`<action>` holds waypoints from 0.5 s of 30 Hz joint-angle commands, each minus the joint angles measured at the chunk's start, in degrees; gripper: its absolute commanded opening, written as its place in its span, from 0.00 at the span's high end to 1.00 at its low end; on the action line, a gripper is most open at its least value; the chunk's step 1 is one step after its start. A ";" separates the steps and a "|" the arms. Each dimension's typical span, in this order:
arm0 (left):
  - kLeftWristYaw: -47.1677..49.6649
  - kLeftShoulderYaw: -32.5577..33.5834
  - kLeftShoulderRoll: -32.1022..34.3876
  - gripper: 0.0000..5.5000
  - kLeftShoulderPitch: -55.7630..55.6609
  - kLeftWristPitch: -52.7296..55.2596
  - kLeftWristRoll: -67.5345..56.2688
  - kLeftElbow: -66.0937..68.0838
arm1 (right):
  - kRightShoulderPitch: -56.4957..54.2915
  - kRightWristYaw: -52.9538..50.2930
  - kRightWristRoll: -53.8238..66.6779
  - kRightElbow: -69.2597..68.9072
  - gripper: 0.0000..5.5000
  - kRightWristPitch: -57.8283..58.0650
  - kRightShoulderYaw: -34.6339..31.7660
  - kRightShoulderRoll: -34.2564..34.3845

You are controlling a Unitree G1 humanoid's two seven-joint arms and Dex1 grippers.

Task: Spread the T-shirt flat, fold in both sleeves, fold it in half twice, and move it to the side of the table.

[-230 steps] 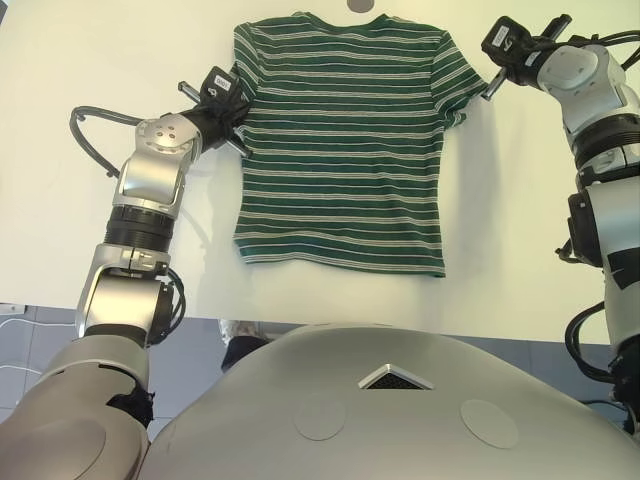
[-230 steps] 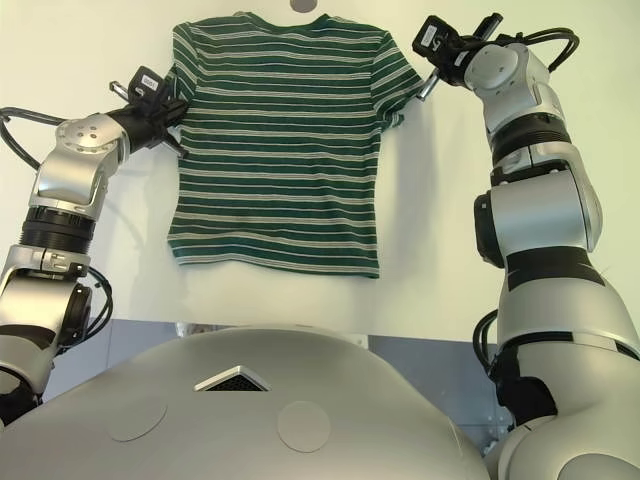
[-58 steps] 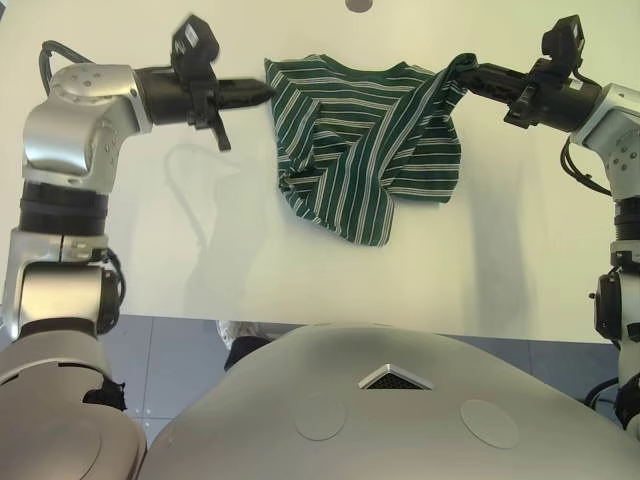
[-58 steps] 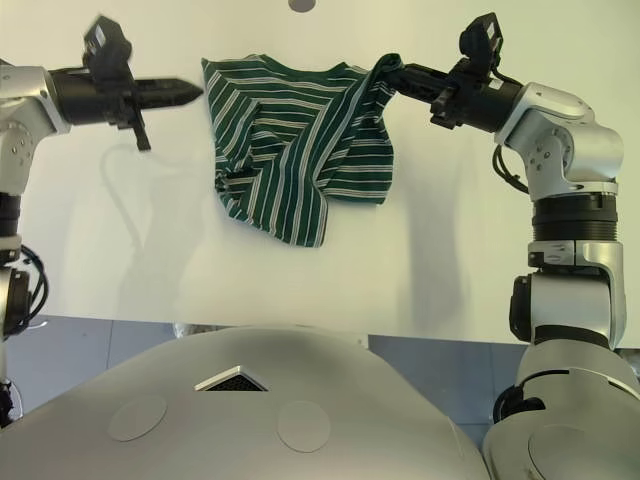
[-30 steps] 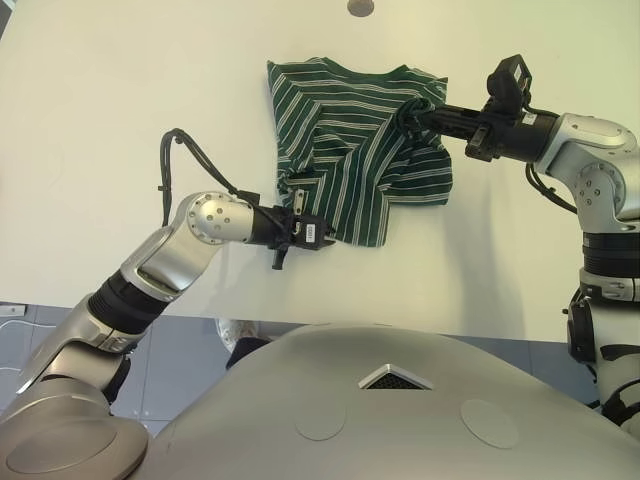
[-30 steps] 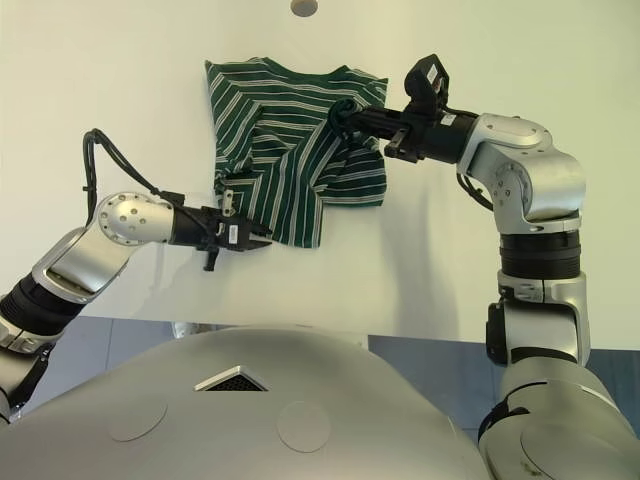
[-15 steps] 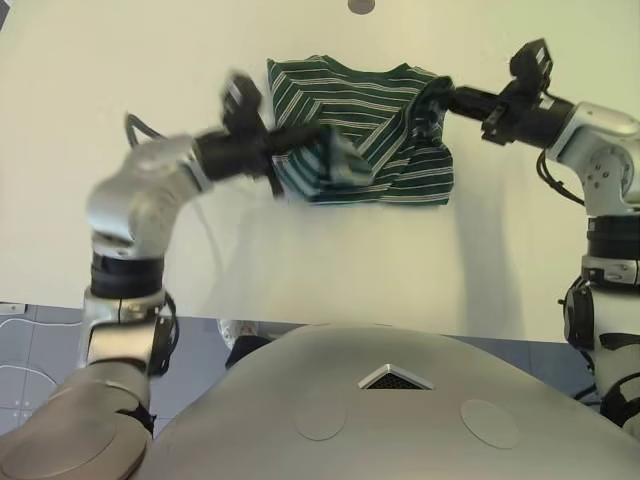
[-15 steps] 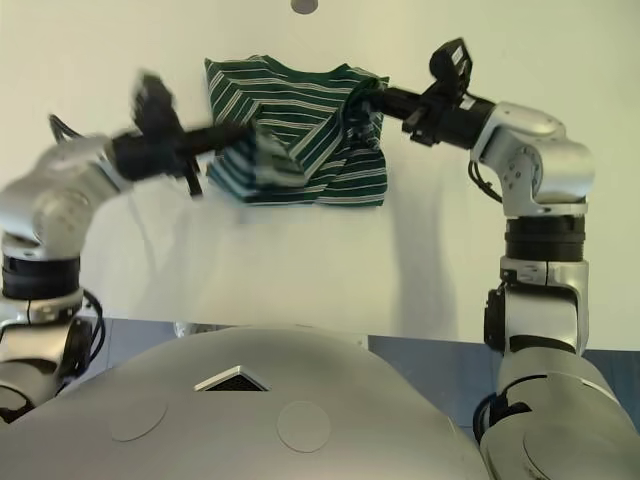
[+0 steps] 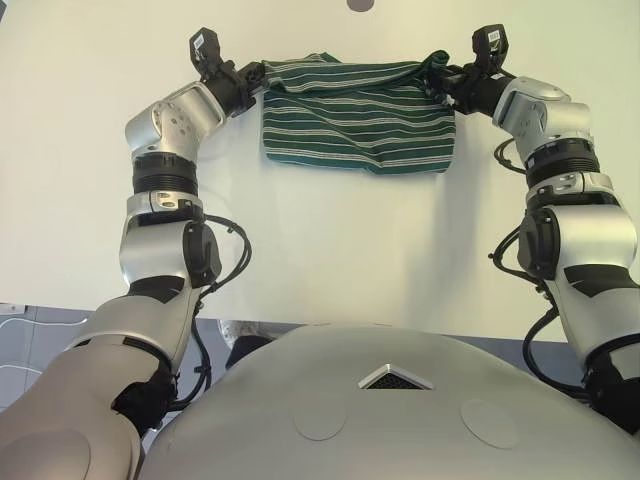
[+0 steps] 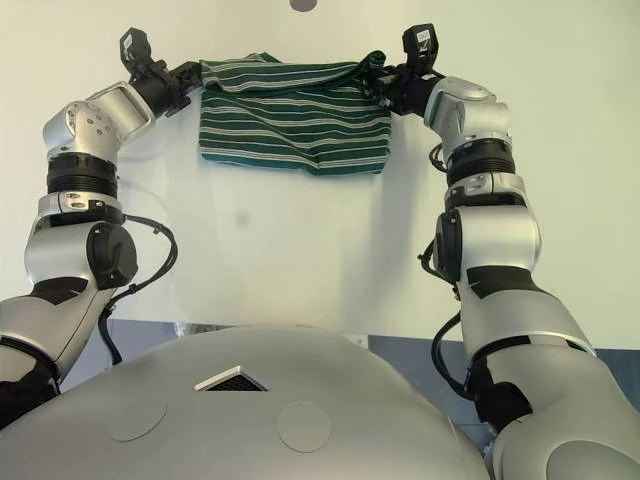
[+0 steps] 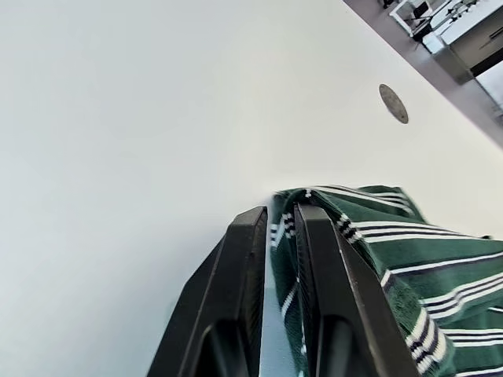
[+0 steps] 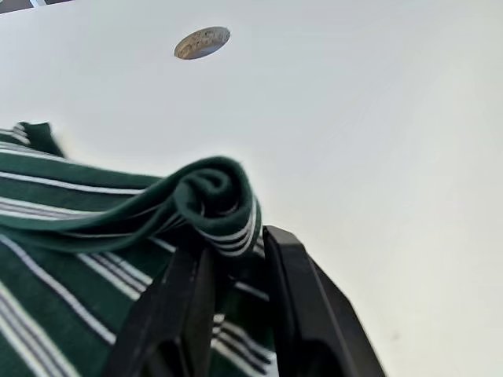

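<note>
Left eye view shows you the big white table (image 9: 320, 260) first. The green striped T-shirt (image 9: 358, 130) lies on it near the far edge, about midway between the two side edges. The shirt looks like a short wide band, so I think you are on the first fold in half, and it looks nearly done. Its top edge is bunched up like a thick roll and runs from one arm to the other, while the lower part lies flat on the table. Your left pincer (image 9: 252, 80) is at the top left corner of the shirt. The left wrist view shows its two fingers squeezed close with a bit of striped cloth between them. Your right pincer (image 9: 447, 86) is at the top right corner, and its fingers are opening on a rolled lump of cloth. So the left pincer is holding the shirt and the right one is letting go of it. Next, I think you need to lay that top edge down straight on the layer under it and let go. Then you fold the shirt in half one more time, from side to side. A small grey round cap (image 9: 360, 5) sits in the table just past the shirt, at the far edge.
</note>
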 commanded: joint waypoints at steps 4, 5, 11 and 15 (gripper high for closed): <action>-17.87 -16.04 11.91 0.87 16.49 -13.42 13.18 -27.65 | 4.73 7.56 -3.08 -15.45 0.82 -10.76 1.61 -4.92; -22.49 -17.82 13.72 0.86 19.24 -14.29 12.29 -33.97 | 7.46 11.75 -3.28 -20.59 0.85 -10.01 4.08 -5.72; -37.63 -38.39 22.59 0.99 22.16 -18.22 26.91 -43.88 | 18.67 31.84 -5.75 -42.27 1.00 -4.74 17.35 -12.05; -38.43 -43.93 28.08 0.99 23.57 -18.45 38.07 -40.11 | 24.50 39.37 -15.63 -47.09 1.00 -9.44 25.77 -22.42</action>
